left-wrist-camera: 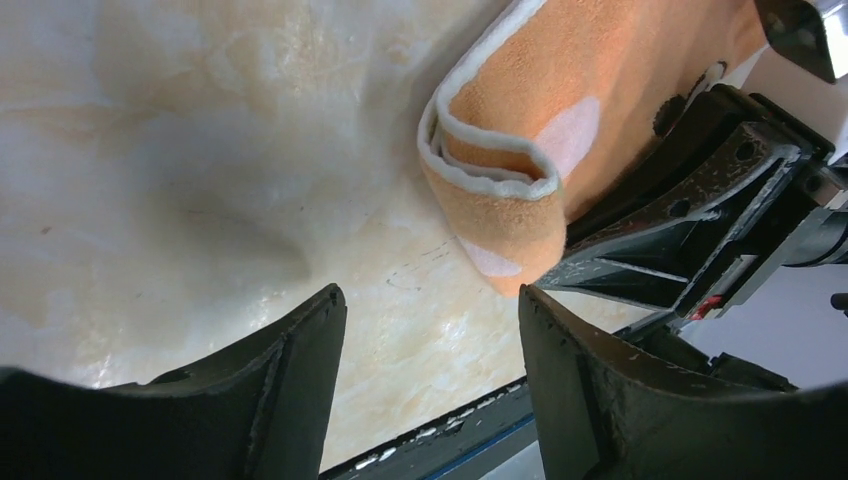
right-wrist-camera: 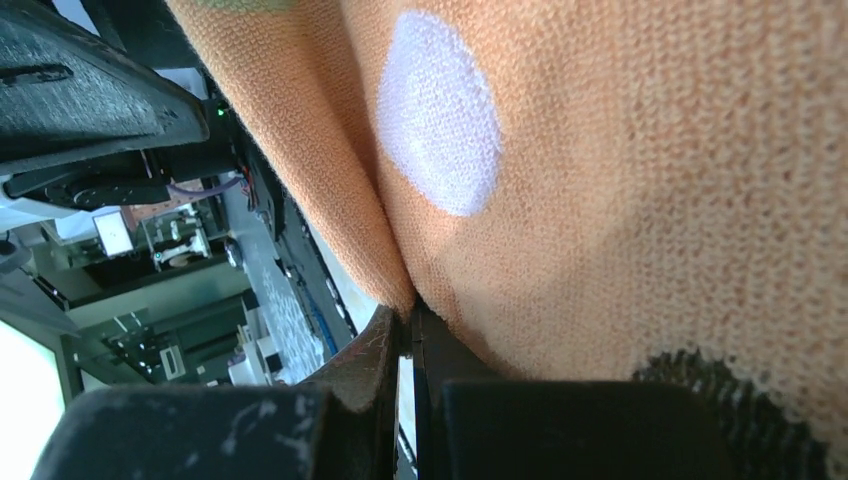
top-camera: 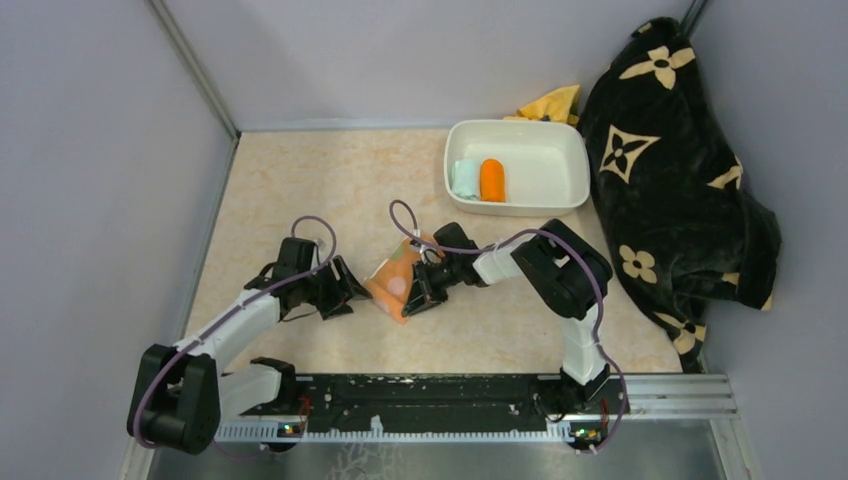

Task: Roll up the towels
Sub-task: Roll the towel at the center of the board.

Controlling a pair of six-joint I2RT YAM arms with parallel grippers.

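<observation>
The orange towel with pale dots (top-camera: 393,283) lies folded into a loose roll on the table between both arms. In the left wrist view this towel (left-wrist-camera: 520,140) shows its white-edged layers, just beyond my open left gripper (left-wrist-camera: 432,300), which holds nothing. My left gripper (top-camera: 356,291) stands just left of it. From the right, my right gripper (top-camera: 414,292) is shut on the towel; in the right wrist view its jaws pinch a fold of the cloth (right-wrist-camera: 600,200) at the right gripper (right-wrist-camera: 410,312). A mint towel roll (top-camera: 465,180) and an orange towel roll (top-camera: 492,180) lie in the white bin (top-camera: 545,160).
A big black blanket with tan flowers (top-camera: 670,180) is heaped along the right wall. A yellow cloth (top-camera: 555,103) peeks out behind the bin. Grey walls close the left, back and right sides, and a metal rail (top-camera: 430,400) runs along the near edge.
</observation>
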